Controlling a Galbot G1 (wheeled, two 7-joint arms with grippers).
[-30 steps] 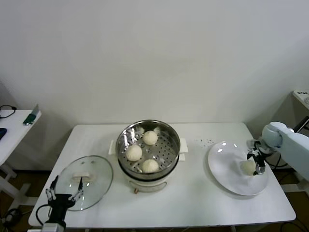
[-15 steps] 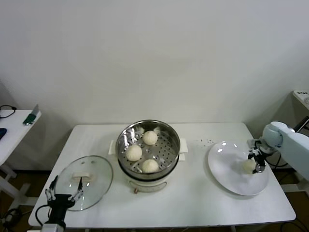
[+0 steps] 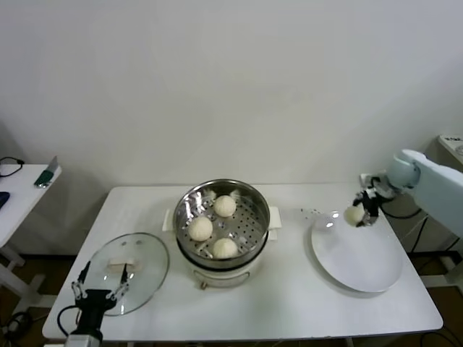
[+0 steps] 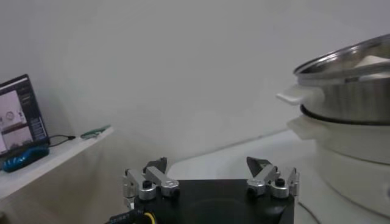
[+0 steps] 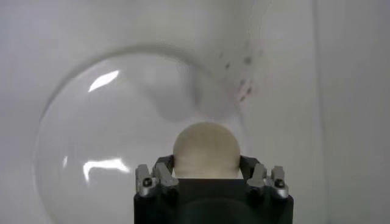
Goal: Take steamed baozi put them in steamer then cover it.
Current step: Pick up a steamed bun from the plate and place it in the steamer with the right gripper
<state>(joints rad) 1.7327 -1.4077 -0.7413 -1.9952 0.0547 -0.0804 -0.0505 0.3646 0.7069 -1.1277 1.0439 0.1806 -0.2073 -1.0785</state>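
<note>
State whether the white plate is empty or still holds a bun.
Empty. The plate shows only bare white surface; the last baozi is held above it in the right gripper.

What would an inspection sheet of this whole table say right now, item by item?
Surface: white table, small dark specks near the plate.
Job's things: three baozi in the open steamer; fourth baozi lifted above the white plate; glass lid flat on the table, left of the steamer.
Clutter: nothing seen.
Grippers: right gripper shut on the fourth baozi; left gripper open, idle by the lid.
Cables: black cable on the side table.
Surroundings: plain wall; laptop on the side table.
</note>
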